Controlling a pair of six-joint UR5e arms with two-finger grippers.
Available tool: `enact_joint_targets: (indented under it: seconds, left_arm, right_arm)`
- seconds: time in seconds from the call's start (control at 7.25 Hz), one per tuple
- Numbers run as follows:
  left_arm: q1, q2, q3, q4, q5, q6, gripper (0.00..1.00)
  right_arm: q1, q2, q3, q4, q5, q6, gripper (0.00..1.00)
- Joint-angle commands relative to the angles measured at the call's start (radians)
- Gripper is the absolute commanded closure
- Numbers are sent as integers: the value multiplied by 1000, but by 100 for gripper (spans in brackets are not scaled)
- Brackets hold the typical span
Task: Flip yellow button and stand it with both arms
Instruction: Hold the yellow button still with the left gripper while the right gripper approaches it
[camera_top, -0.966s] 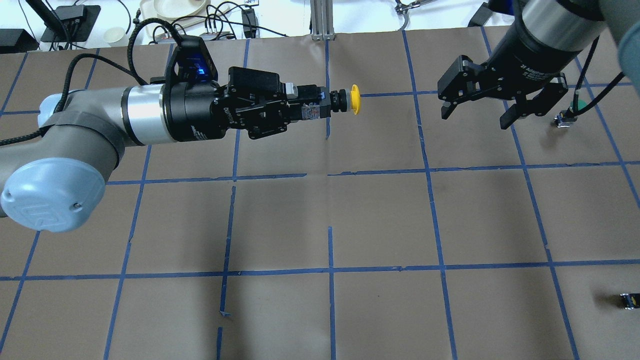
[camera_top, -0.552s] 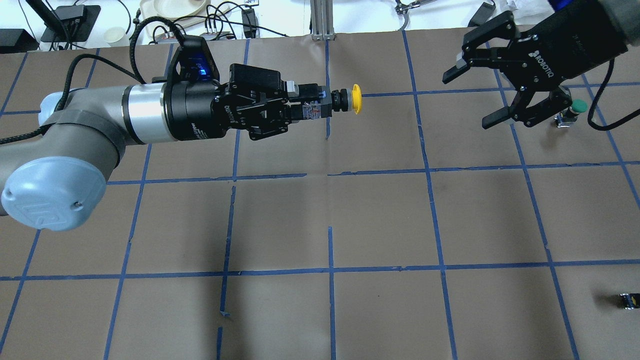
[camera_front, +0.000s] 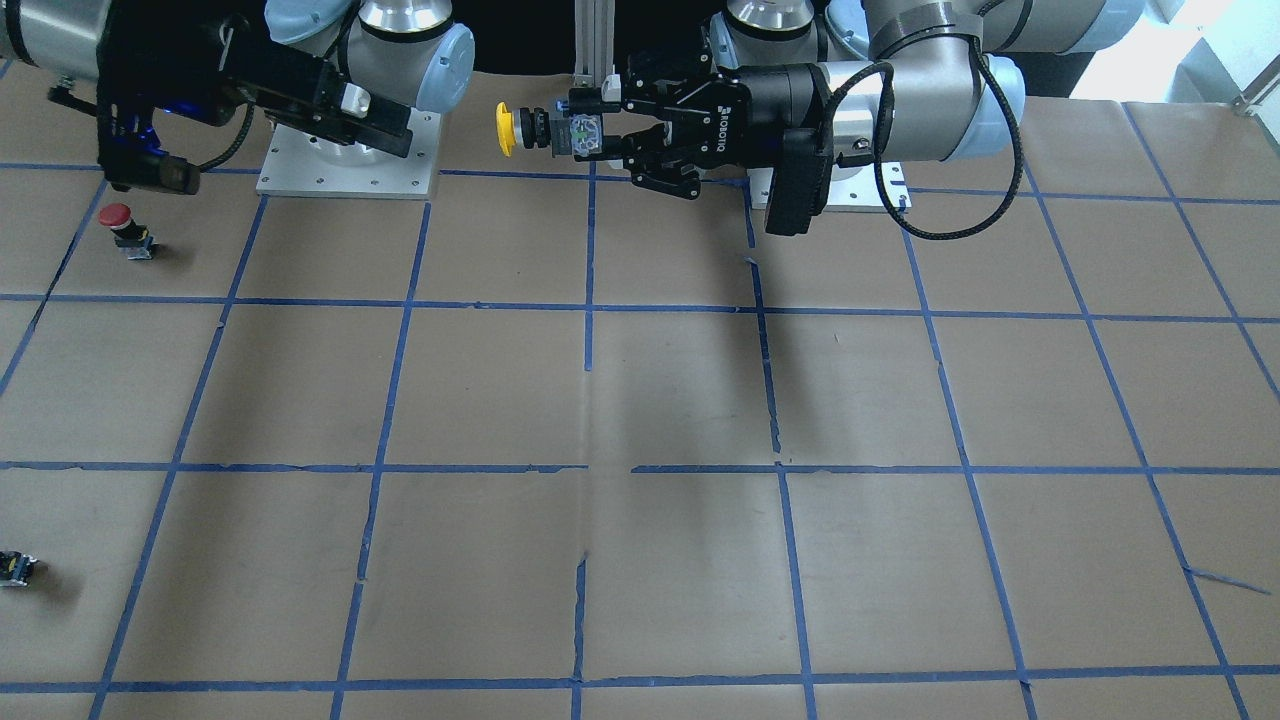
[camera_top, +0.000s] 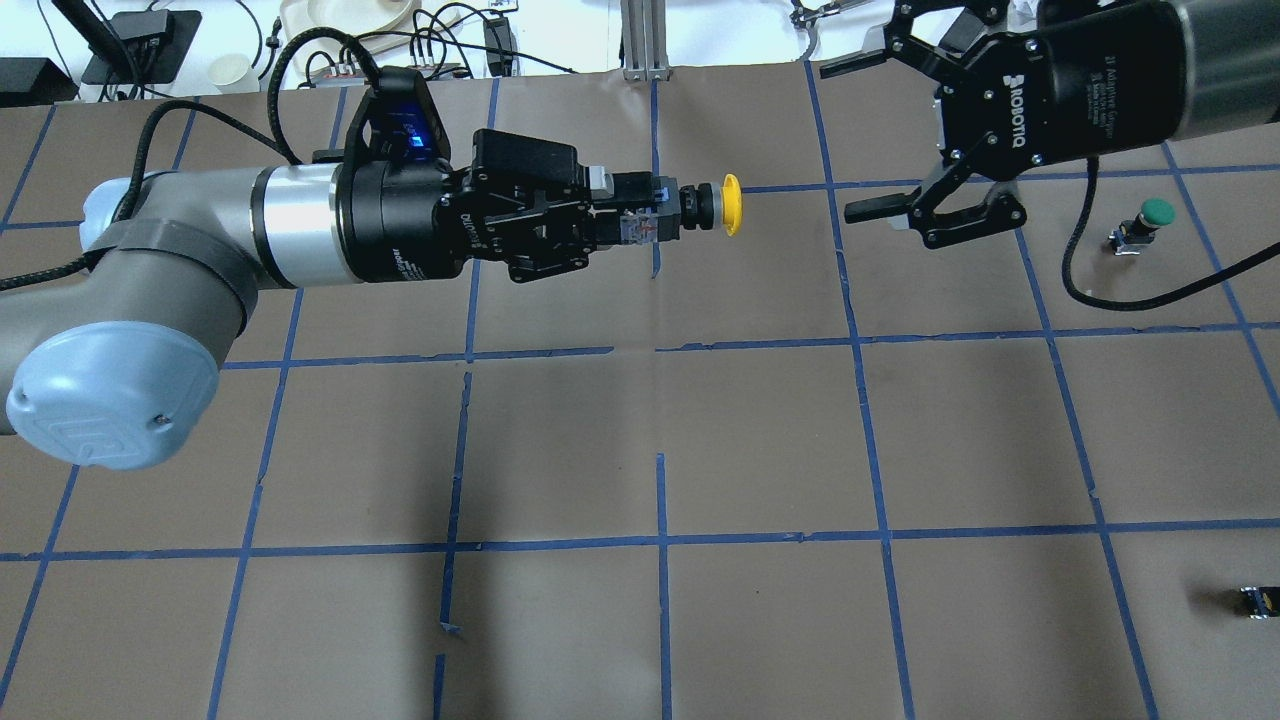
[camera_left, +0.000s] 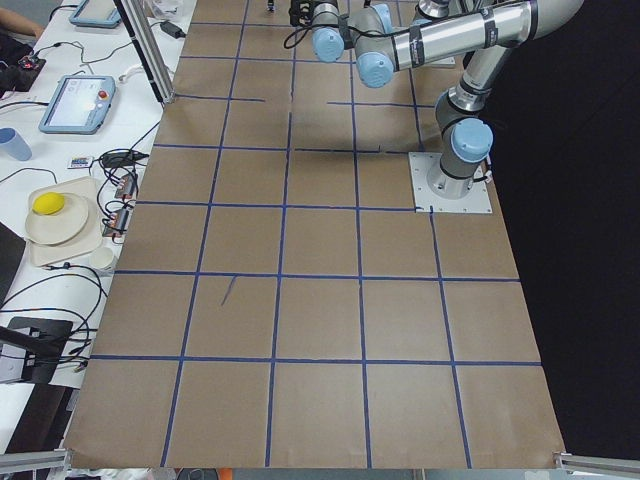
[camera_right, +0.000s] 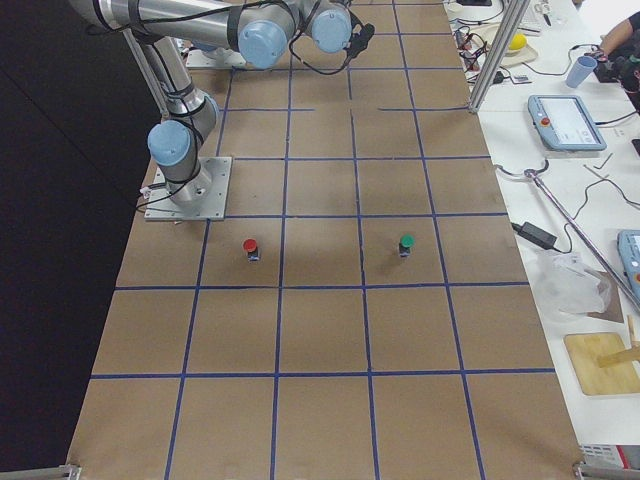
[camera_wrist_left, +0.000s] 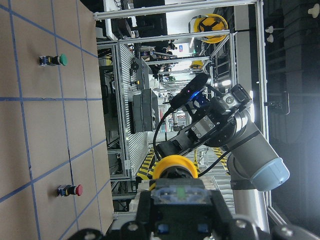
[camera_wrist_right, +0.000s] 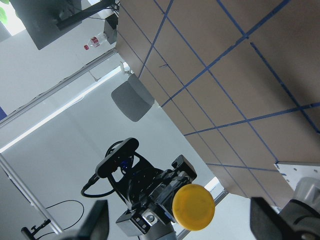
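The yellow button (camera_top: 733, 205) is held level above the table, its black body clamped in my left gripper (camera_top: 655, 215) and its cap facing my right gripper. The front view shows the cap (camera_front: 505, 129) sticking out past the left gripper (camera_front: 580, 132). My right gripper (camera_top: 848, 140) is open and empty. It hangs a short gap to the right of the cap with its jaws turned toward it. In the right wrist view the cap (camera_wrist_right: 193, 207) sits between the two spread fingers (camera_wrist_right: 97, 222). In the left wrist view the cap (camera_wrist_left: 175, 167) is above the fingers.
A green-capped button (camera_top: 1150, 215) stands at the far right and shows in the right side view (camera_right: 406, 243). A red-capped button (camera_front: 120, 220) stands near the right arm's base. Brown paper with blue tape lines covers the table (camera_top: 660, 440).
My right gripper has turned to face left and moved toward the yellow cap, still open. My left gripper has shifted slightly right with the button.
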Motion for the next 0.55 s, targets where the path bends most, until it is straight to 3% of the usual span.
enact_joint_targets:
  seconds: [0.0, 0.41]
  left_arm:
    - [-2, 1, -1, 8, -2, -8, 99]
    - [-2, -1, -1, 17, -2, -10, 99]
  right_arm:
    - [43, -4, 22, -3, 40, 8, 0]
    - [51, -5, 25, 15, 16, 20, 1]
